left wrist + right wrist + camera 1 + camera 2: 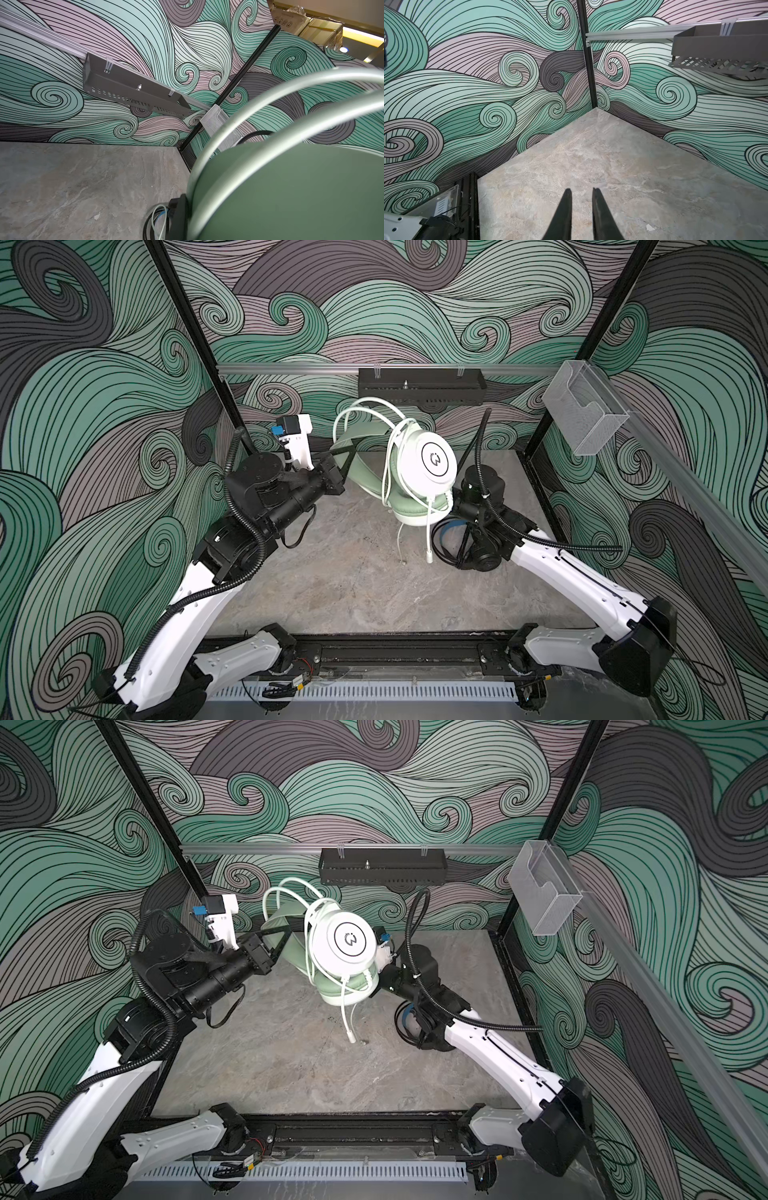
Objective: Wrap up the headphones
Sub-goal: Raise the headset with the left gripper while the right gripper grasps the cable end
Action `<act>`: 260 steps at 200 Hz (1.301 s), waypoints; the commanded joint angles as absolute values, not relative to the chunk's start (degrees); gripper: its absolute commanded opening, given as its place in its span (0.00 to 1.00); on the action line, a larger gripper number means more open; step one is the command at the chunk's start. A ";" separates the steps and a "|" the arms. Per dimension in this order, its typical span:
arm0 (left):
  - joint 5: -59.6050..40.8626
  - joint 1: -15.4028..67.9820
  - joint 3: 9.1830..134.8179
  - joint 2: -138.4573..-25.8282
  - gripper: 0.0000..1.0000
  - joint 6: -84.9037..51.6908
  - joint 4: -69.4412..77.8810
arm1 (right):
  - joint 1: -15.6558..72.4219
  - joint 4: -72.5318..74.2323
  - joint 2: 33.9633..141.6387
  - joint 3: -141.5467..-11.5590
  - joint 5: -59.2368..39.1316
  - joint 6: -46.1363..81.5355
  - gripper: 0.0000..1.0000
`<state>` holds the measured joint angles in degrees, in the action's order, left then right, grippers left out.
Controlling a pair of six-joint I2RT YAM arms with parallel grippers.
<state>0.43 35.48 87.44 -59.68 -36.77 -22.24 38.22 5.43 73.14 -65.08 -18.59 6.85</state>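
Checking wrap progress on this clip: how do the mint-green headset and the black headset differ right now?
The mint-green headset is held off the table by the left gripper, shut on its headband; the black headset lies on the table. The mint-green headset's white cable is looped around it, plug end dangling; the black headset's cable is mostly hidden under the right arm. Both are corded headsets.

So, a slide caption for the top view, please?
Left gripper holds the mint-green headset up by its headband, white cable looped around it; black headset lies under the right arm.
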 commanded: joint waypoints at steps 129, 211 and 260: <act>9.32 34.41 94.39 -62.83 0.00 -52.60 -8.59 | 38.31 8.72 77.23 -60.76 -21.60 13.28 0.00; 16.01 32.34 94.97 -67.98 0.00 -63.59 -5.59 | 45.30 -5.08 76.55 -64.33 -9.33 3.42 0.00; 19.68 29.36 94.72 -71.38 0.00 -63.46 -7.65 | 49.64 -10.15 76.22 -66.44 -3.40 -2.13 0.00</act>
<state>14.13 31.42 90.43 -71.61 -59.24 -15.70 47.51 -3.44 76.77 -65.47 -7.77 2.81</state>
